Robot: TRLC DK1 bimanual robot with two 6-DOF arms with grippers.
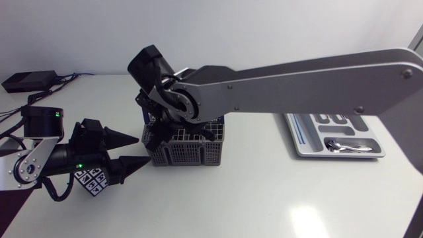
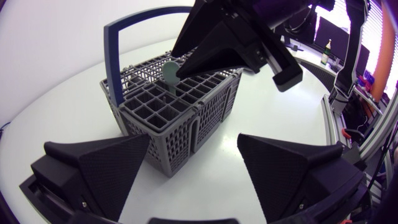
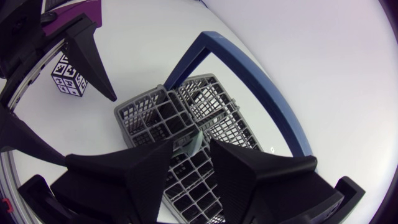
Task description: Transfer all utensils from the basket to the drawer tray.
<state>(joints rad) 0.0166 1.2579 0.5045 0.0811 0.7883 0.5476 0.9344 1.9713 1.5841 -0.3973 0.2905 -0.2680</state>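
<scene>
While in the basket (image 2: 186, 124), the utensil (image 2: 169, 68) stands upright.

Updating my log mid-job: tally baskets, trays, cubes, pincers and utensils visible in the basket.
Basket: 1
Tray: 1
Cube: 1
Pincers: 2, left pincer and right pincer
Utensil in basket: 1
Total: 6

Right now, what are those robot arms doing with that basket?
The right arm reaches across the table, and the right gripper is down at a grey-green utensil standing in the grey basket. Whether it has grabbed it, I cannot tell. The left gripper sits open beside the basket, holding nothing. Over in the drawer tray a shiny spoon already lies, so the job is only partly done.
</scene>
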